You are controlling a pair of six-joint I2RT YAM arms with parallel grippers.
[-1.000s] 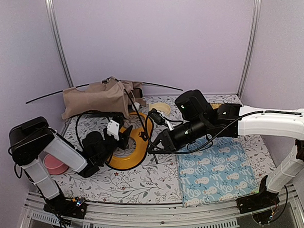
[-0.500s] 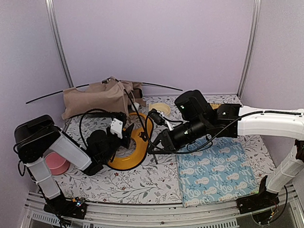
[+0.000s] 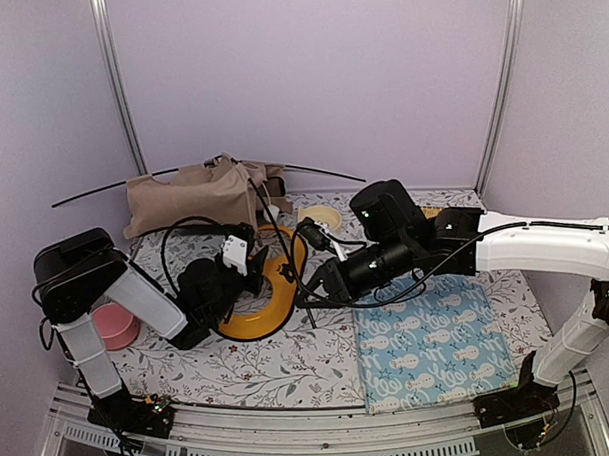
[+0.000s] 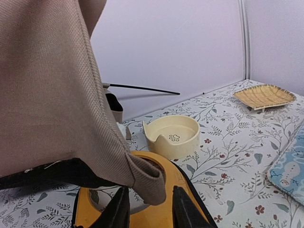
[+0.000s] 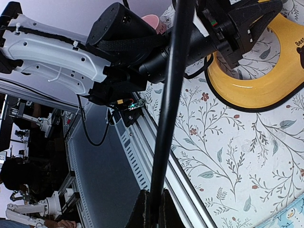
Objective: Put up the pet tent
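One pet tent [image 3: 198, 197] lies collapsed behind the yellow tray [image 3: 256, 324] with its fabric slack, so setup is judged barely begun. The left gripper [image 3: 248, 262] hovers over the tray's rear edge. Its jaws are partly apart with a tent corner [image 4: 148, 185] showing between them, apparently lined up for a pinch, but contact cannot be confirmed. The right gripper [image 5: 153, 198], at the tray's right edge, is clamped tight on a thin black pole [image 5: 168, 109], likely to steady the frame while the fabric is drawn out.
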